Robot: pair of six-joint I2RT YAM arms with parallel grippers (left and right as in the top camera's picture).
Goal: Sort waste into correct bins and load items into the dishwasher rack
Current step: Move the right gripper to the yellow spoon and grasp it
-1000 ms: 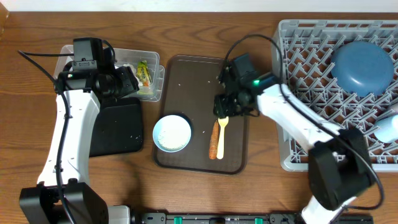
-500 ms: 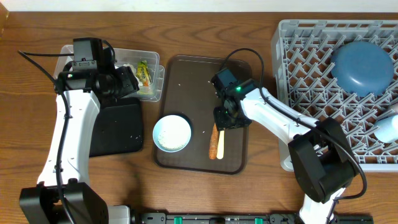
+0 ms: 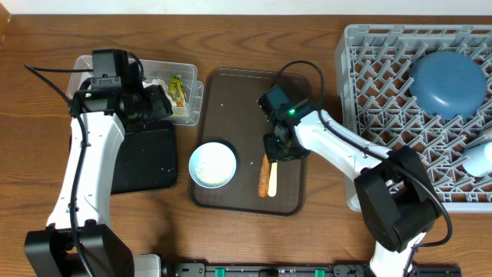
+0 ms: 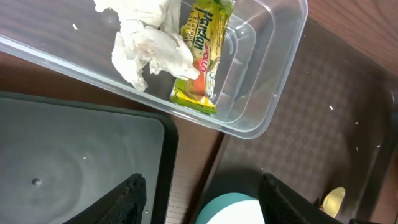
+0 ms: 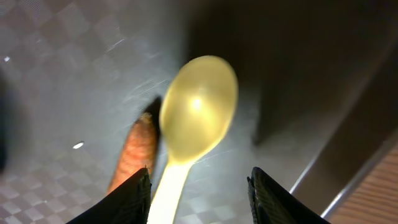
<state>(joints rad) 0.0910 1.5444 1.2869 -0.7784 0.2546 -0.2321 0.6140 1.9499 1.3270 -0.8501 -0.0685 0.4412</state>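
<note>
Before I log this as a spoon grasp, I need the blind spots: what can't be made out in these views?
- Right wrist: the spoon and the carrot run off the bottom edge, so their far ends are unseen.
- Overhead: the right pincer covers the spoon's bowl.
- Overhead: what lies in the white bowl is too small to tell.
- Left wrist: the bottom edge cuts off most of the white bowl.
</note>
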